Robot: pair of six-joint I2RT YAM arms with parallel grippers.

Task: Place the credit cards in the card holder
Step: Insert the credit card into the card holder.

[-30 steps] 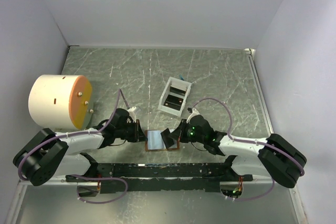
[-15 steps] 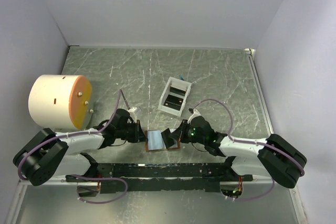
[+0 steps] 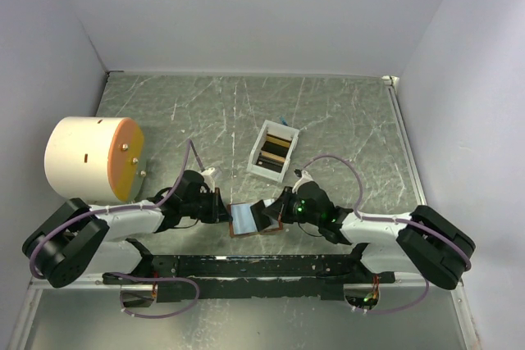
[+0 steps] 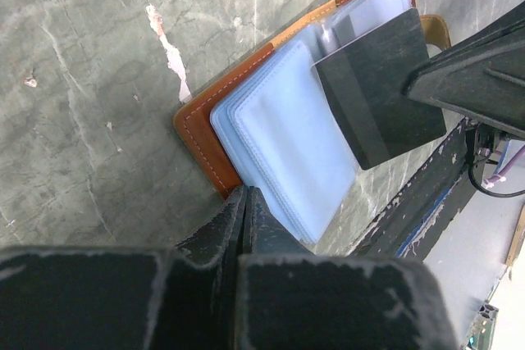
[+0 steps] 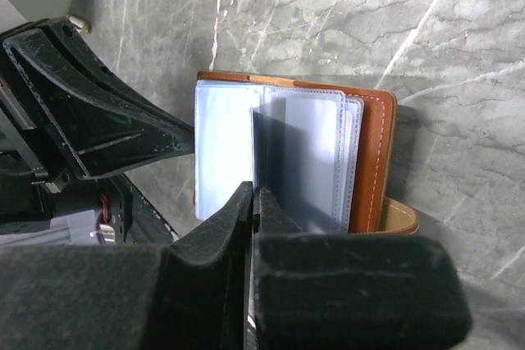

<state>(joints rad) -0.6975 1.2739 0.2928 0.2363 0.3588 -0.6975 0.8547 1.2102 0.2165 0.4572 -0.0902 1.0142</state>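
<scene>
Card holder [image 3: 244, 220] lying open on the surface [image 3: 344, 112] between my two tools, with a dark card [image 4: 381, 88] at its pockets.

From above: my left tool [image 3: 223, 212] meets the holder's left edge and my right tool [image 3: 272, 214] its right side. Farther back, a white box [image 3: 256, 146] holds more credit cards [image 3: 275, 152], dark and gold-tan, and a pale cylinder [image 3: 86, 157] stands at far left. Left wrist: my fingers are squeezed narrow on the holder's brown near edge, its blue-grey pockets are fanned open, and the dark card tilts over the far pockets in the right tool. Right wrist: fingers narrow, clamped on the dark card, seen almost edge-on over the clear pockets. Whether it has entered a pocket I cannot tell.
</scene>
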